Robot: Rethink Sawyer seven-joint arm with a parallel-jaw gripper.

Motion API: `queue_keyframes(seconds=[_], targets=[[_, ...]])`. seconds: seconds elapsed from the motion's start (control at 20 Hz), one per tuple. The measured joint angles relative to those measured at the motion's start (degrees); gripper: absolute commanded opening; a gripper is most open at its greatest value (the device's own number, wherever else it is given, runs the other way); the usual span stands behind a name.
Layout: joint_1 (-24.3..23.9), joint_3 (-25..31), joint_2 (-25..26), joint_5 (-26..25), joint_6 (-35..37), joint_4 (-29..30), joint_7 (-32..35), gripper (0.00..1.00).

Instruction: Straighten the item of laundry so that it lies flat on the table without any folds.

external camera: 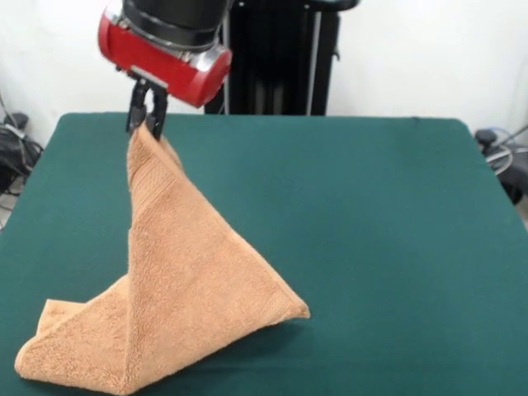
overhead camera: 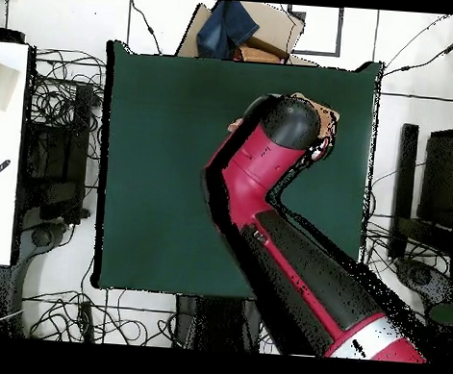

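A peach terry towel [external camera: 177, 305] is hung in a tent-like cone, its lower folds resting on the green felt worktop [external camera: 388, 231]. One corner is pinched by the raised gripper [external camera: 147, 118].

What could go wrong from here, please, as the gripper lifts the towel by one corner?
The gripper pinches only a small tip of the peach-orange terry-cloth towel, so it may slip out. The lower part lies doubled on the dark green felt-covered table; releasing now would likely drop it back into folds.
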Motion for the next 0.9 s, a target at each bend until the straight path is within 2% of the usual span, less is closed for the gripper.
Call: queue_keyframes(seconds=[0.5,0.9], targets=[[-1.6,0.1,7.2,-1.9,-1.9,-9.0,0.0,0.00],[-1.1,0.8,14.3,-3.5,-11.4,-20.5,0.0,0.00]])
